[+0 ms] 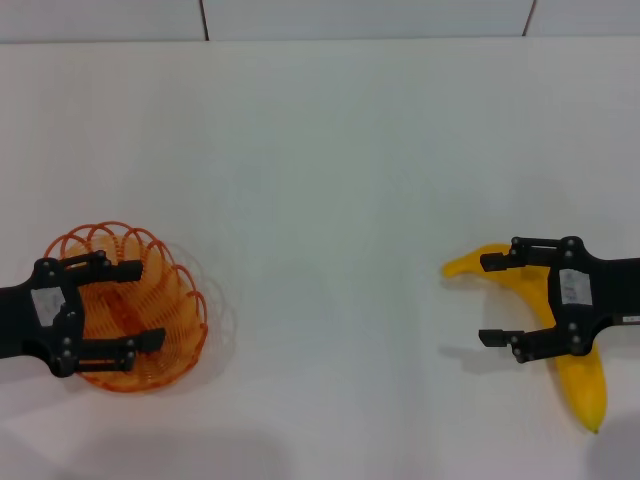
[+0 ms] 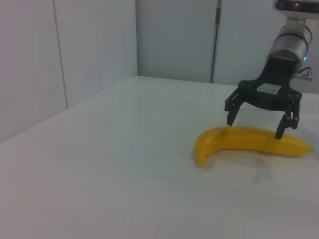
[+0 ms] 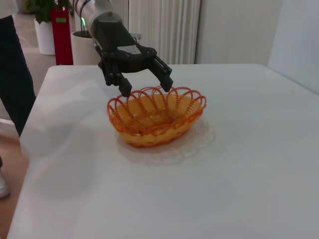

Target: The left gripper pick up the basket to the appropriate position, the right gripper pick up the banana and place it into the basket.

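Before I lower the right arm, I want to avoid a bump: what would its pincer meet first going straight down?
The right pincer is open above the banana, fingers spaced along its length. It would likely meet the banana first, then the table.

No readable text: small white labels sit on the left gripper (image 1: 133,305) and the right gripper (image 1: 490,300), their print too small to make out.

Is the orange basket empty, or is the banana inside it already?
Empty. The basket shows only bare wire inside, and the banana lies on the table far off, under the open right gripper.
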You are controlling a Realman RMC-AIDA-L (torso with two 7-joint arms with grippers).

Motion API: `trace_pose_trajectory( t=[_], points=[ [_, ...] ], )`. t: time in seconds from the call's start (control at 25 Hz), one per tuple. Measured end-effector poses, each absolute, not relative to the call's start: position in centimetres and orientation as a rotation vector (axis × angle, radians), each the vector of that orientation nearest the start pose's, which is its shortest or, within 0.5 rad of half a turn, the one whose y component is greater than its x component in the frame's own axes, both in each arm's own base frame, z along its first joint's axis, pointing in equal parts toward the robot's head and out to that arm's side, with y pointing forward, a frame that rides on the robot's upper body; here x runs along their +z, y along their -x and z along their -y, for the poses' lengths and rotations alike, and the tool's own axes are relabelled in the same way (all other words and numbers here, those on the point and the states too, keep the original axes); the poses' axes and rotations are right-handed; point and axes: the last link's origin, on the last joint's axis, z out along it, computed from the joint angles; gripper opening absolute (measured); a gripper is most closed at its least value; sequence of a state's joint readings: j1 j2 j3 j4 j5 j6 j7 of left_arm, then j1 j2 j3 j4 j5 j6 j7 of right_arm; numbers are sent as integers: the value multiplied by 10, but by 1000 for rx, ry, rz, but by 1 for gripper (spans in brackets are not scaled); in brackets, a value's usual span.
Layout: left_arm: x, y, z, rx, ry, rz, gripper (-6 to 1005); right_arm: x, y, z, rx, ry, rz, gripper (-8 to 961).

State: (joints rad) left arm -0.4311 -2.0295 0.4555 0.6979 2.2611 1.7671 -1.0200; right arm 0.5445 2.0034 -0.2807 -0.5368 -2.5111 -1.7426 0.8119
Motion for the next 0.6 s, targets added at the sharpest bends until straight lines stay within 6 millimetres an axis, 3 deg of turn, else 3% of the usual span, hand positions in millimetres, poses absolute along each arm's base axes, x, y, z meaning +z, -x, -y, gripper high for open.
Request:
trace_pose_trajectory(
  t=[0.6],
  points=[
    [43, 317, -281, -567, 2729, 299, 863, 18, -318, -284, 460, 2890, -112, 863]
  ],
)
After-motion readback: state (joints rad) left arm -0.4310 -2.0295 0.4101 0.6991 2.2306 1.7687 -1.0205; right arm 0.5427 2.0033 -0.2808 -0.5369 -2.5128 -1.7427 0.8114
